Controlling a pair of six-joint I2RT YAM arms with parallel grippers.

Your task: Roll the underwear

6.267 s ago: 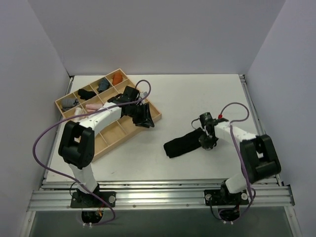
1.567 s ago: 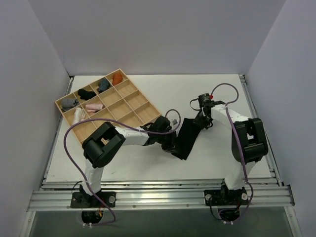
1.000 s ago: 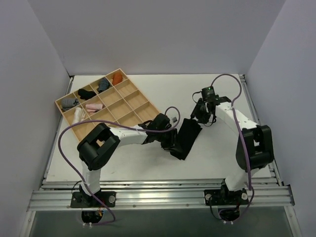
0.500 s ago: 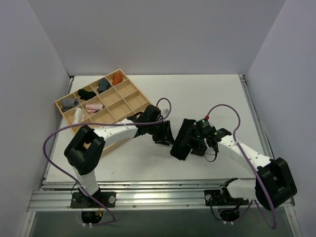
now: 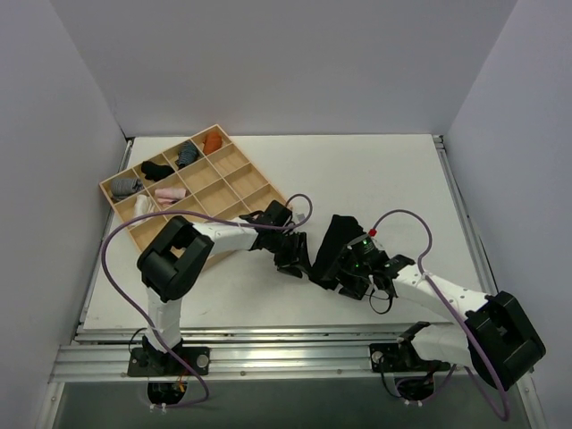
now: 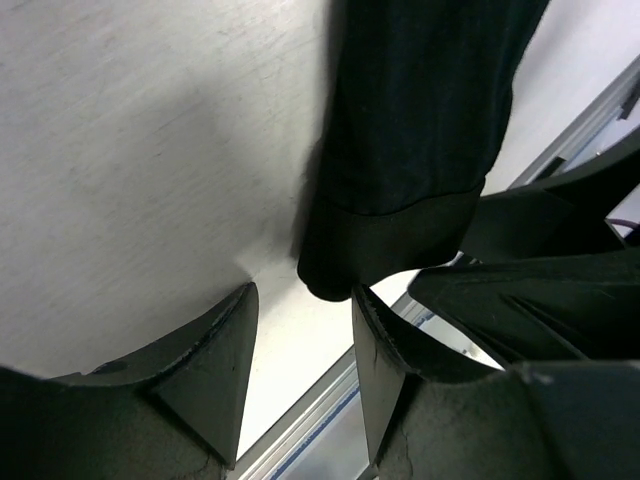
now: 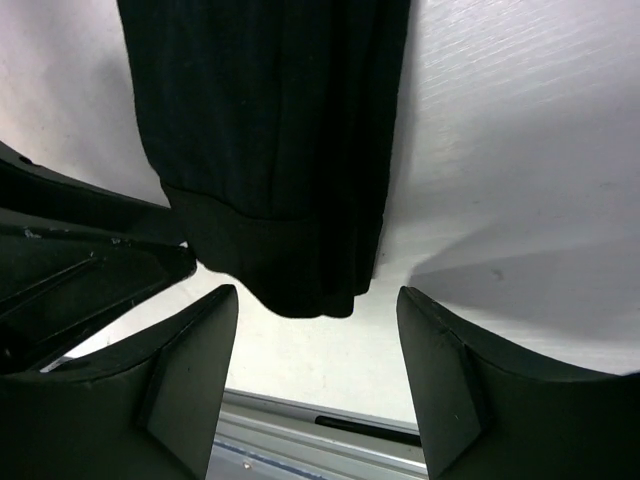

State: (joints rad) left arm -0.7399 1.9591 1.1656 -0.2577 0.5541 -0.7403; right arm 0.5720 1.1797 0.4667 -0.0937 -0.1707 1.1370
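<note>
Lying flat: underwear (image 5: 334,241) | soft black strip, banded hem | possibly folded

One underwear (image 5: 337,234), one tray (image 5: 234,165), six rolled bundles (image 5: 212,141), two grippers (image 5: 295,259) (image 5: 347,270)

Left arm (image 5: 228,234) and right arm (image 5: 442,290) stretched low, inward; left gripper (image 5: 293,255) and right gripper (image 5: 353,273) sat almost nose to nose, jaws parted, seemingly clamping nothing.

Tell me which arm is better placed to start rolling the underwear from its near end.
Probably the right arm: its jaws stand wide open with the underwear hem roughly centred between them. The left arm holds its jaws less open, and only a hem corner lies before their gap.
</note>
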